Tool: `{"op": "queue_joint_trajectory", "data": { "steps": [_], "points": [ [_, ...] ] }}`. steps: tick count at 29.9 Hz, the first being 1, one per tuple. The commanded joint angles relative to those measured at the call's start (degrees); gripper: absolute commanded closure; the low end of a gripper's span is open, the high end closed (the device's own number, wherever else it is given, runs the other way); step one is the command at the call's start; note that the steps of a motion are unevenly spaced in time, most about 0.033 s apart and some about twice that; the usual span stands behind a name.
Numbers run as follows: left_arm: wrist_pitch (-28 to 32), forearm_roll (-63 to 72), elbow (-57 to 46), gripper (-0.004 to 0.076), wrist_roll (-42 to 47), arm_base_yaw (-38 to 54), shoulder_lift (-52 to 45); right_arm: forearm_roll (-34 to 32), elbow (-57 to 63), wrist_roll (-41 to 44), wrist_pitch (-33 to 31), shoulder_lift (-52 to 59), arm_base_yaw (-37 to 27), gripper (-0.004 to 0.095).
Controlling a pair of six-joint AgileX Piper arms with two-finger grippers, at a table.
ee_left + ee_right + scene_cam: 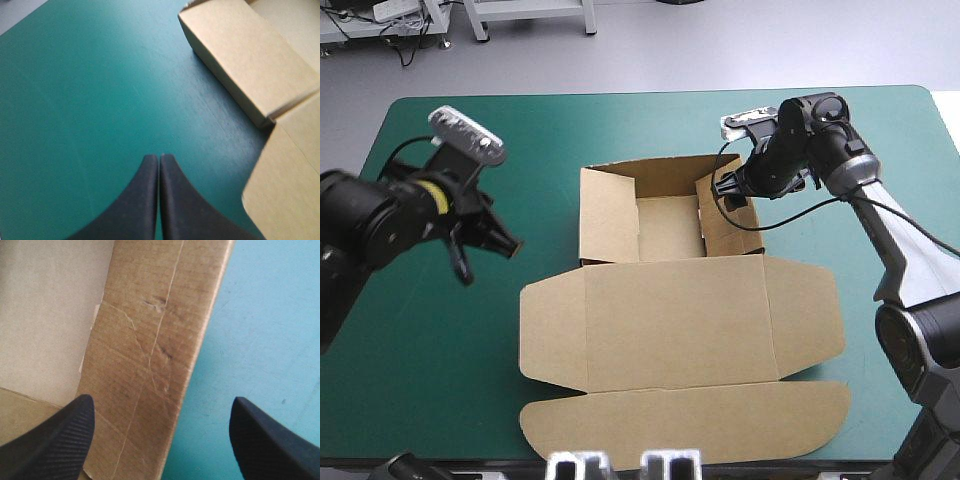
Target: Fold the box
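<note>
The right gripper [162,399] stands wide open astride the right wall of the brown box [670,228], gripping nothing. The left gripper [160,156] is closed and empty over the bare teal-green surface [440,380], left of the box. Mid-surface, the tray walls stand raised and seem largely done — the lid [675,320] lies flat, unfolded.

The box [670,320] is brown board, matt and fibrous like rough paper. Its wall [150,350] under the right gripper [162,400] shows fine creases and a small dent. Around the box, the teal-green cover [440,330] looks smooth with a soft, low sheen. The right gripper's black fingers [55,440] are finely ribbed and matt, while the left gripper [160,156] has smooth ones.
</note>
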State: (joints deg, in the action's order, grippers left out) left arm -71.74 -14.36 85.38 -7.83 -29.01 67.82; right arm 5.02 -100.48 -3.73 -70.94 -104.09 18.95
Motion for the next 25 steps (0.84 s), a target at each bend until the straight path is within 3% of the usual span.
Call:
{"op": "queue_joint_trajectory", "data": {
  "steps": [1,9,16,22,25],
  "points": [
    [-2.24,1.86,-8.6,0.0729,1.4,-0.26,-10.4,0.3,-1.78,-1.12,0.89,3.08,-0.07,0.0212],
    [-2.14,1.7,-26.35,0.073,8.36,-0.26,-24.93,1.63,-1.22,-2.39,-0.62,0.0,-0.07,0.0321],
    [-2.14,7.87,-30.41,0.0729,8.63,-0.26,-28.55,3.56,-1.22,-3.87,0.15,-5.67,-0.07,0.0481],
    [-2.14,8.27,-30.95,0.073,8.63,-0.26,-28.84,-0.04,-1.22,-7.84,0.43,-7.62,-0.07,0.0728],
    [-2.14,8.27,-30.95,0.073,8.63,-0.26,-28.84,-5.81,-2.61,-9.09,1.02,-7.62,-0.07,0.0882]
  ]
}}
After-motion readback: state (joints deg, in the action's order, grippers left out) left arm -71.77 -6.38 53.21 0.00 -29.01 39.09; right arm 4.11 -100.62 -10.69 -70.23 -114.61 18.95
